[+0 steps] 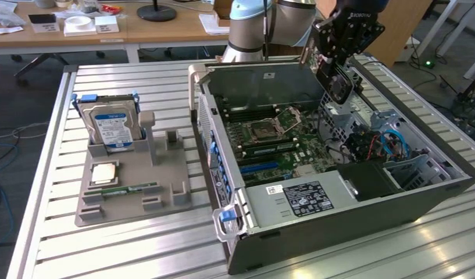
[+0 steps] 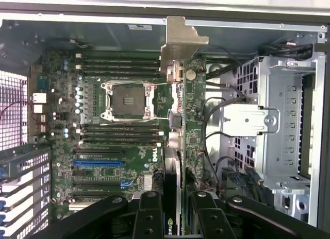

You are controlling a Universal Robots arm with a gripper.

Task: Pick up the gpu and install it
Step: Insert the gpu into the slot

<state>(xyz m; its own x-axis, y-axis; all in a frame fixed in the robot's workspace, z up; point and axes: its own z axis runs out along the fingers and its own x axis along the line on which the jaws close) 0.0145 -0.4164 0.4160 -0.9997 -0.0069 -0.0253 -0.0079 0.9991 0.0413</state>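
My gripper [image 2: 178, 210] is clamped on one end of the gpu [image 2: 195, 110], jaws partly closed against its two flat faces. The card hangs away from me with its long axis pointing down into the open computer case [image 1: 338, 226], metal bracket [image 2: 181, 35] at the far end. It is held above the motherboard [image 2: 118, 172], and the blue slot [image 2: 98, 162] lies off to one side of its edge.

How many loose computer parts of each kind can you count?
Silver hard drive with blue-white label: 1
Square silver processor chip: 1
Narrow green memory stick: 1
Thin dark gpu card, held by black gripper: 1
Total: 4
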